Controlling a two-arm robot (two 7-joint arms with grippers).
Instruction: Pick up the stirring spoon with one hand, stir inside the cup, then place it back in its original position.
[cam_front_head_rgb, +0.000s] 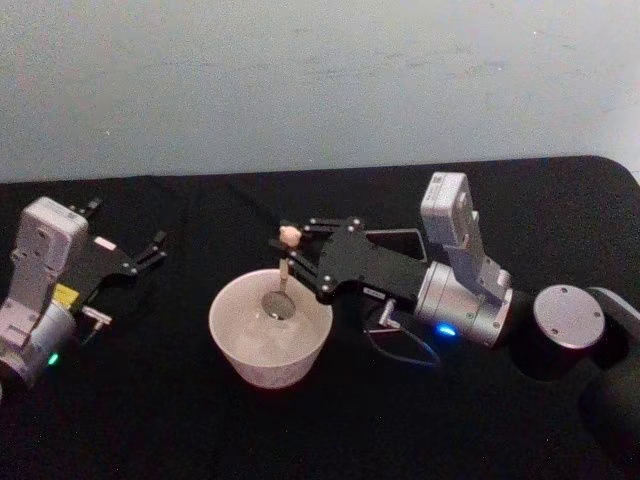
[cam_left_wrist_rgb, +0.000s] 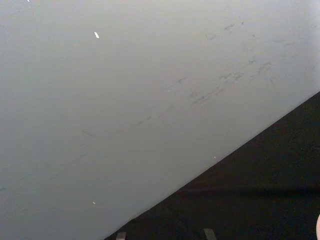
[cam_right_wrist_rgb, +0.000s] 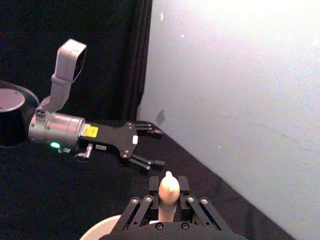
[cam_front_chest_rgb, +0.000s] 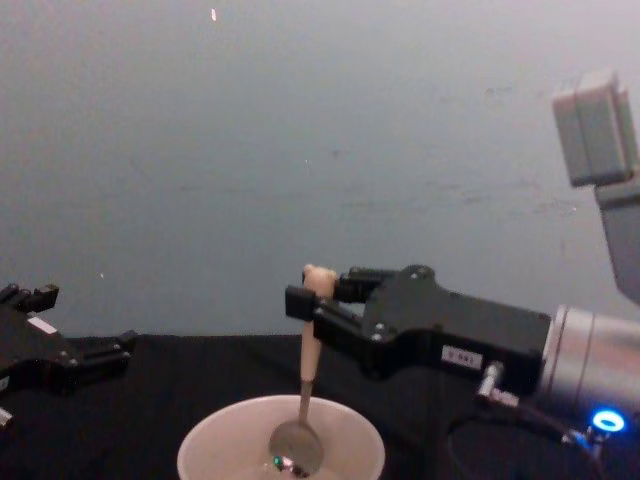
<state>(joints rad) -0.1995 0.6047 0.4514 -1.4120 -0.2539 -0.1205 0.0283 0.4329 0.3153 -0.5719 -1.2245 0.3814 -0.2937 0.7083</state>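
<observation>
Head view shows the right gripper (cam_front_head_rgb: 292, 252) just above the cup (cam_front_head_rgb: 268, 358), its fingers closed on the handle of the stirring spoon (cam_front_head_rgb: 283, 283). The spoon stands nearly upright, its bowl inside the cup. Well left of the cup, the left gripper (cam_front_head_rgb: 152, 251) hangs over the black bench (cam_front_head_rgb: 150, 420), fingers spread and holding nothing.

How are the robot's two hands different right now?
The right gripper is shut on the stirring spoon, with the spoon's bowl down in the cup; the left gripper is open and holds nothing. The right one reaches over the cup, while the left sits off to the cup's left. The right wrist shows a blue light, the left a green light. Both have black fingers on silver-grey wrists.
</observation>
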